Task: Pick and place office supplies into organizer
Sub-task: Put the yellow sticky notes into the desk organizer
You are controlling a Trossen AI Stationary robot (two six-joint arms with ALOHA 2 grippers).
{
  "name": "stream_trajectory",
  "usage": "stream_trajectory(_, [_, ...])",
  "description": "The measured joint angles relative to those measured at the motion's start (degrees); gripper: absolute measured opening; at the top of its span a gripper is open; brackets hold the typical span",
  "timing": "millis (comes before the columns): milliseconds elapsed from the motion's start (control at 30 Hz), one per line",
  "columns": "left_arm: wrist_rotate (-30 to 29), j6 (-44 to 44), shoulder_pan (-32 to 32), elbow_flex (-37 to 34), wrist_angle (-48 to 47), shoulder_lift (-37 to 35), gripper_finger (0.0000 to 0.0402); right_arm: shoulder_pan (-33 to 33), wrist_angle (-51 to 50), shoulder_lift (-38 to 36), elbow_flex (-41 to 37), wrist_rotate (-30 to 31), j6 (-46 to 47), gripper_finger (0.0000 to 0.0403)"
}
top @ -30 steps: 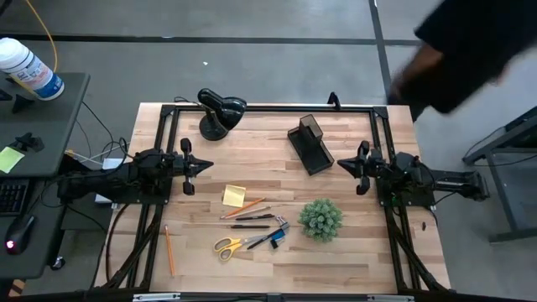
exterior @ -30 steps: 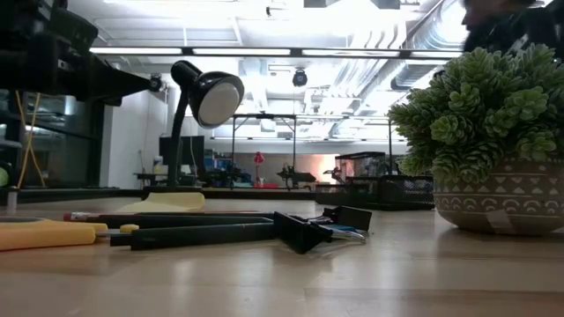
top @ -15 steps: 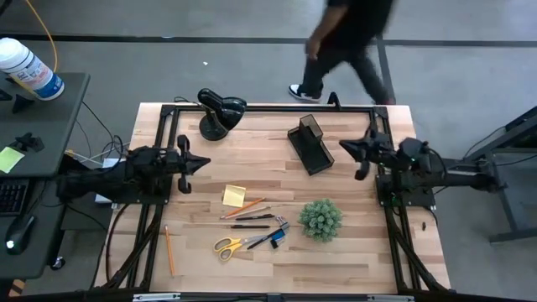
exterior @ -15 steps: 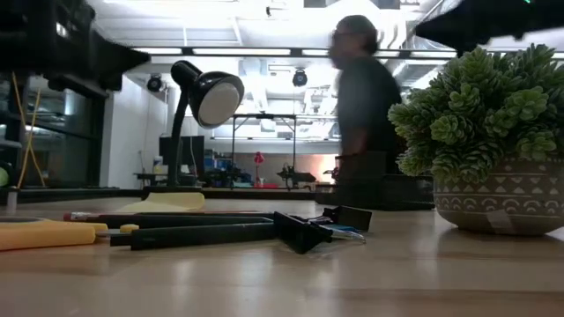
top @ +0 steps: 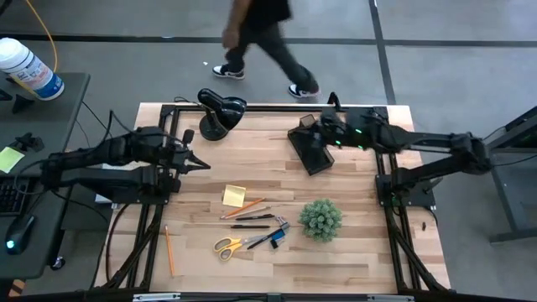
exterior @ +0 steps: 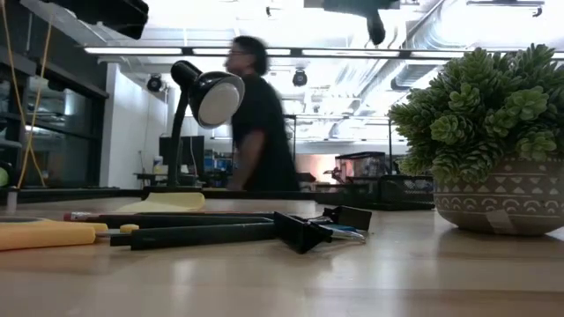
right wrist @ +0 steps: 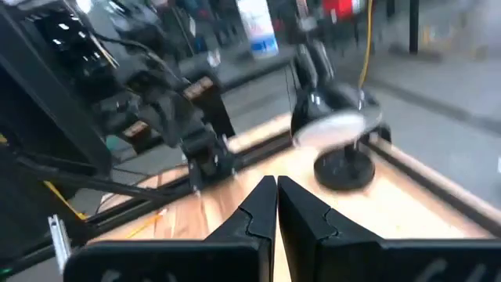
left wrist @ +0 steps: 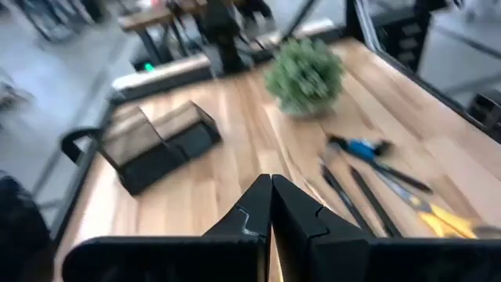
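The office supplies lie on the near middle of the table. They are a yellow sticky-note pad (top: 234, 195), pencils (top: 247, 206), black pens (top: 252, 226), yellow-handled scissors (top: 230, 246), a blue-black item (top: 277, 236) and one pencil apart (top: 169, 250). The black organizer (top: 311, 143) stands at the far middle. My right gripper (top: 305, 123), shut and empty, hovers high over the organizer's far end. At the table's left, my left gripper (top: 204, 164) is raised, shut and empty. It points across the table at the organizer (left wrist: 156, 142) and the supplies (left wrist: 368, 149).
A black desk lamp (top: 220, 111) stands at the far left and a green potted plant (top: 321, 218) right of the supplies. A black frame rail (top: 268, 107) runs along the far edge. A person (top: 264, 42) walks past behind the table.
Both arms have risen from low rest. My right gripper has swung up and toward the table's left, from beside the right rail to above the organizer. My left gripper has lifted nearly in place and tipped downward. Both stay shut. A person has walked from right to left behind the table.
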Motion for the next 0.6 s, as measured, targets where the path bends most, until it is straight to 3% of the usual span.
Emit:
stream_trajectory(267, [0.2, 2.7, 0.0, 4.0, -12.9, 3.9, 0.0, -0.7, -8.6, 17.4, 13.7, -14.4, -5.0, 0.002])
stream_trajectory(600, [-2.2, 1.8, 0.0, 3.9, -22.9, 4.5, 0.0001, 0.3, -13.1, 33.6, 22.7, -15.2, -11.3, 0.0087])
